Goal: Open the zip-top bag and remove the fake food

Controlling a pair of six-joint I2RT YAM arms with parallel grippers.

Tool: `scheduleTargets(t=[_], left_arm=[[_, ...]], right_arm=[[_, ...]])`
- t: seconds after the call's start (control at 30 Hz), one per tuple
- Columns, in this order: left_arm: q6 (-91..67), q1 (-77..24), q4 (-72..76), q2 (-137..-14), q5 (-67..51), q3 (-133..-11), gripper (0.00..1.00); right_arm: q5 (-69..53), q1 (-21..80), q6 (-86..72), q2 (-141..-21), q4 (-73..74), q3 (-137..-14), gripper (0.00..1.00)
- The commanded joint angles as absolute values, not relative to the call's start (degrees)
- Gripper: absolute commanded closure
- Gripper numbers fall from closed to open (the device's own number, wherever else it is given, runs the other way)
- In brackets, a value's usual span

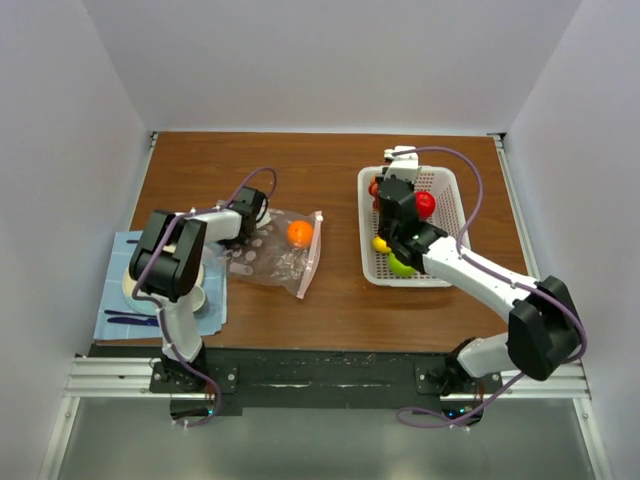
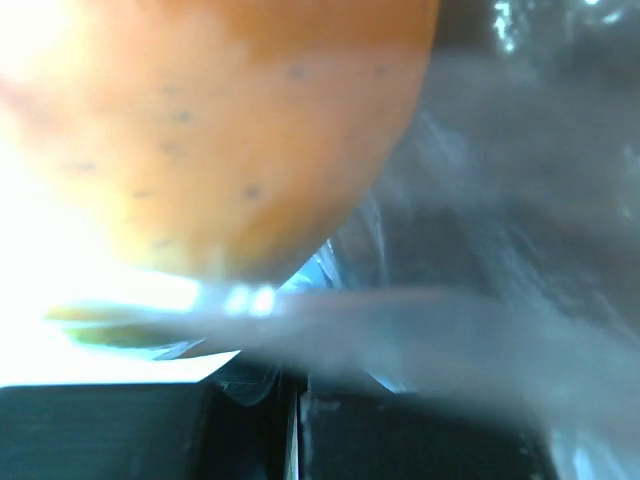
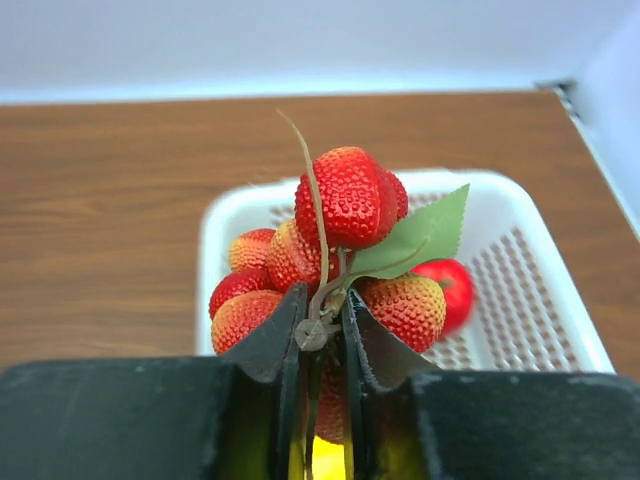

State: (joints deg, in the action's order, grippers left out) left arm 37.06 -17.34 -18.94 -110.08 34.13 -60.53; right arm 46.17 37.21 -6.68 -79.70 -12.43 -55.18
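Note:
The clear zip-top bag (image 1: 272,255) lies on the wood table with an orange (image 1: 298,233) inside it. My left gripper (image 1: 249,216) is shut on the bag's left edge. In the left wrist view the orange (image 2: 220,130) fills the top, blurred plastic (image 2: 480,330) crosses in front, and the jaws stand nearly together on a thin sheet. My right gripper (image 1: 391,192) is over the white mesh basket (image 1: 447,182), shut on the stem of a bunch of red fruits (image 3: 340,200). A red apple (image 1: 425,205), a yellow piece (image 1: 380,244) and a green apple (image 1: 400,266) lie in the basket.
A blue cloth (image 1: 112,305) at the table's left front holds a beige plate (image 1: 131,284), a white cup (image 1: 207,298) and a blue utensil (image 1: 128,319), under the left arm. The basket rim (image 3: 225,215) and red apple (image 3: 448,288) show behind the right fingers.

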Motion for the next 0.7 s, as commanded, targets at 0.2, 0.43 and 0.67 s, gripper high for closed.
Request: scheduleTargets(t=[0.2,0.43,0.67], left_arm=[[32.7,-17.5,-23.2,-108.2,16.8,-58.8,1.00],[33.2,-17.1,-23.1,-111.4,17.6,-59.7,1.00],[33.1,-15.2,-23.6,-117.6,18.6,-63.0,1.00]], right_arm=[[50.7,36.8,-8.4,-80.8,-7.2,-57.7,0.01],[36.0,47.4,6.3,-72.9,-23.1,-47.8,0.01],[25.1,52.5,1.2,-80.2,-25.3,-45.4,0.24]])
